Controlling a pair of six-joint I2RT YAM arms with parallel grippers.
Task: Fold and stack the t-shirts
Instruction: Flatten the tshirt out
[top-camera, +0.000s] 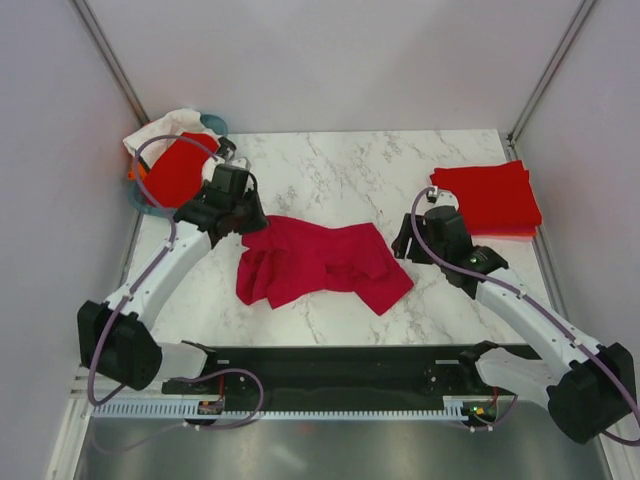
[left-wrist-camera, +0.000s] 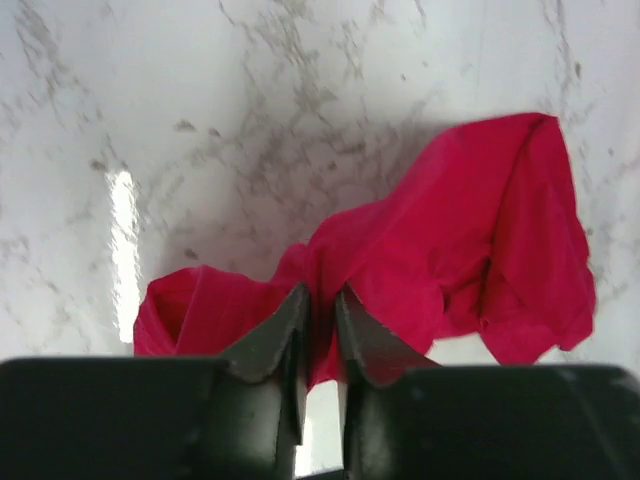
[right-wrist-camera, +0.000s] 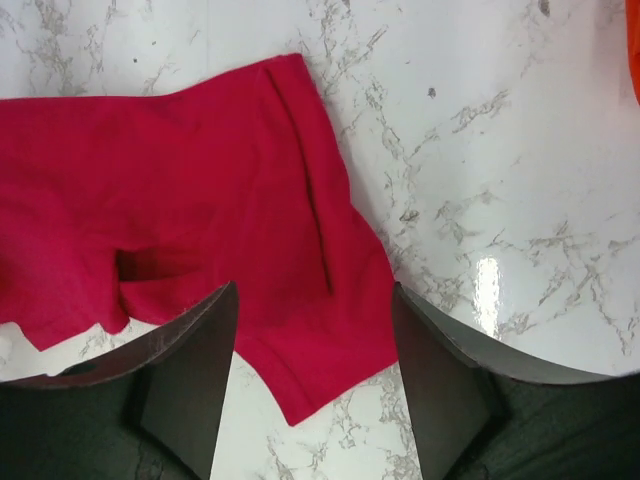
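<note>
You see 1 crimson shirt (top-camera: 320, 262) crumpled on the bench (top-camera: 330, 180): left hand (left-wrist-camera: 320, 296) pinched onto it, right hand (right-wrist-camera: 315, 290) wide open, empty.

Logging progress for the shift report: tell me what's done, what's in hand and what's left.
Done: a folded red stack lies at far right. In hand: the left gripper pinches the crumpled crimson shirt; the right gripper hovers open over its edge. Left: folding it, plus a red shirt in the teal basket.
</note>
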